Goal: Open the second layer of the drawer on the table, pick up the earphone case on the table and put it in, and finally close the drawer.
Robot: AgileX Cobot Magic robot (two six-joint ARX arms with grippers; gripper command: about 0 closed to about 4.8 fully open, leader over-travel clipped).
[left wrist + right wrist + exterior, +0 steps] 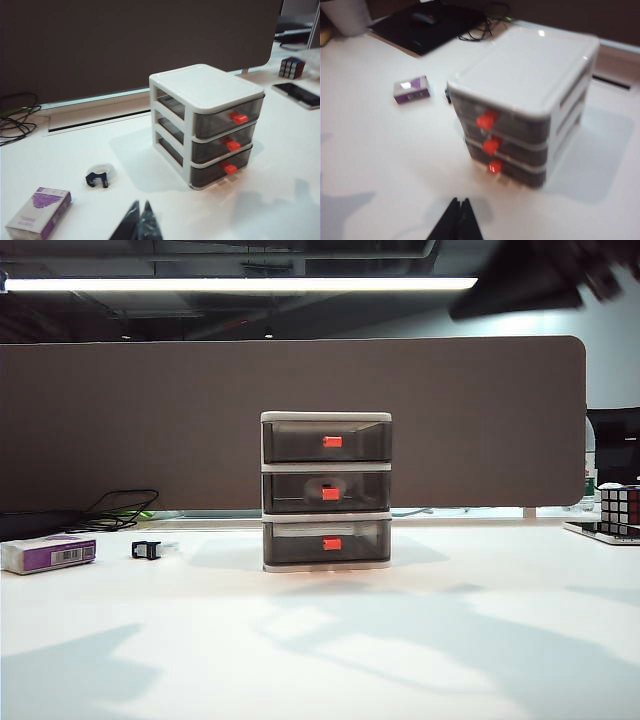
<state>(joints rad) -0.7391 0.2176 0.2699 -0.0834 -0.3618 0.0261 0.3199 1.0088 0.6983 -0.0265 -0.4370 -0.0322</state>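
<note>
The drawer (326, 490) is standing mid-table (320, 640), all three layers shut; a pale shape is showing through the second layer (326, 491). Both the left gripper (140, 212) and right gripper (459, 209) are hovering well apart from it, jaws clenched, grasping nothing.

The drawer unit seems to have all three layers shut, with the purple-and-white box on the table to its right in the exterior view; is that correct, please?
Not quite: the purple-and-white box lies to the left of the drawer unit, as the exterior view shows. All three layers are indeed shut.
</note>
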